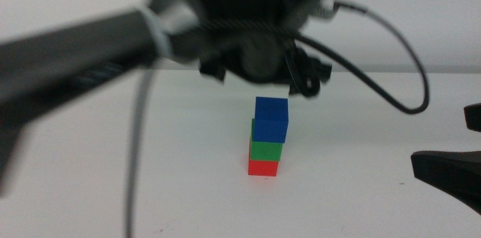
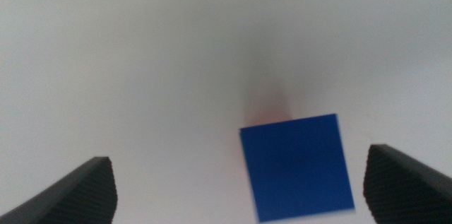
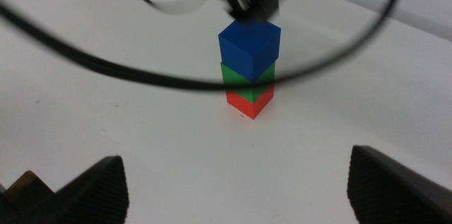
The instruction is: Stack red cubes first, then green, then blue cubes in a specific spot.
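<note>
A stack stands mid-table: the red cube (image 1: pixel 263 167) at the bottom, the green cube (image 1: pixel 267 150) on it, the blue cube (image 1: pixel 271 118) on top, shifted slightly right. The stack also shows in the right wrist view: red (image 3: pixel 248 100), green (image 3: pixel 247 77), blue (image 3: pixel 248 47). My left gripper (image 1: pixel 293 80) hangs just above the stack, open and empty. In the left wrist view its jaws (image 2: pixel 239 157) stand wide apart, with the blue cube's top (image 2: pixel 296 167) below them. My right gripper (image 1: pixel 462 144) waits open at the right edge, its jaws (image 3: pixel 236 160) facing the stack.
The left arm's black cable (image 1: pixel 406 65) loops out to the right, above and behind the stack, and crosses the right wrist view (image 3: pixel 106 65). The white tabletop (image 1: pixel 113 193) surrounds the stack.
</note>
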